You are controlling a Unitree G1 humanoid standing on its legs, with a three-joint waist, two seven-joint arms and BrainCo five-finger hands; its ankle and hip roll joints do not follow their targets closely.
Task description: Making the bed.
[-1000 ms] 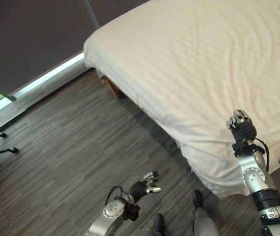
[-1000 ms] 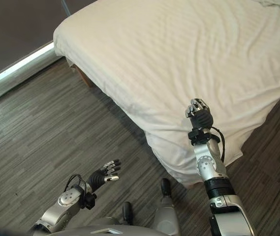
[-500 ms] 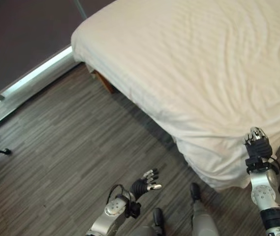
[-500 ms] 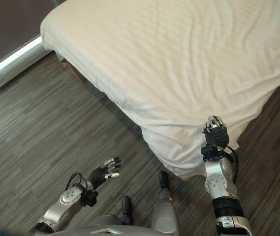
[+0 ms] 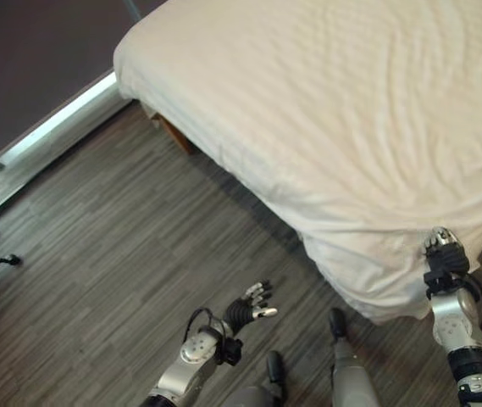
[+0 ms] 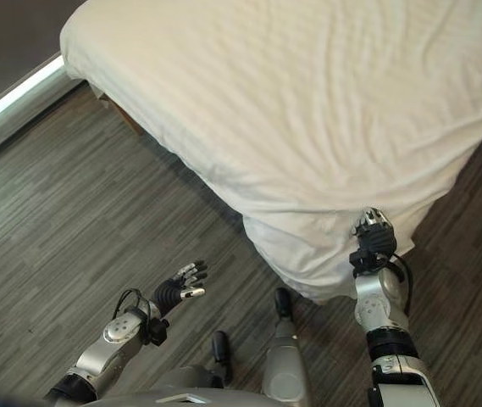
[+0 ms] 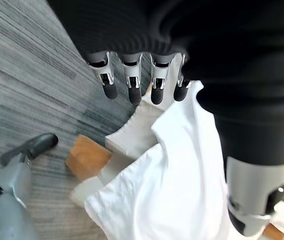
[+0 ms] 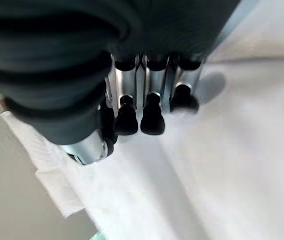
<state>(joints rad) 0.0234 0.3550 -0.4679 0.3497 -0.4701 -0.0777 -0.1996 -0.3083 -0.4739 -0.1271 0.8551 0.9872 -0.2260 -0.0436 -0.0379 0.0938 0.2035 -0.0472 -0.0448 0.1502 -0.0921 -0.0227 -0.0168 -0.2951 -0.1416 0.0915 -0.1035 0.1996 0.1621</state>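
Now, bed: a wide bed covered by a creased cream-white cotton sheet (image 5: 351, 127), filling the far and right part of the scene, its near corner hanging down toward the floor.
Sheet corner: the draped near-right corner (image 6: 308, 254) falls in loose folds below the mattress edge; in the left wrist view the same white cloth (image 7: 176, 185) bunches beside a light wooden bed leg (image 7: 87, 157).
Right hand: the right hand (image 6: 373, 235) is raised at that hanging corner, just at the sheet's fold; in its own wrist view the dark-tipped fingers (image 8: 151, 117) are bent and pressed close together against the white cloth, but I cannot tell whether they pinch it.
Left hand: the left hand (image 5: 247, 309) hangs low over the floor, near and left of the bed corner and well apart from the sheet, its fingers (image 7: 132, 85) spread, fairly straight and holding nothing.
Floor: dark grey wood-plank floor (image 5: 96, 237) spreads to the left and near side.
Wall base: a pale strip (image 5: 54, 127) runs along the foot of the dark far-left wall.
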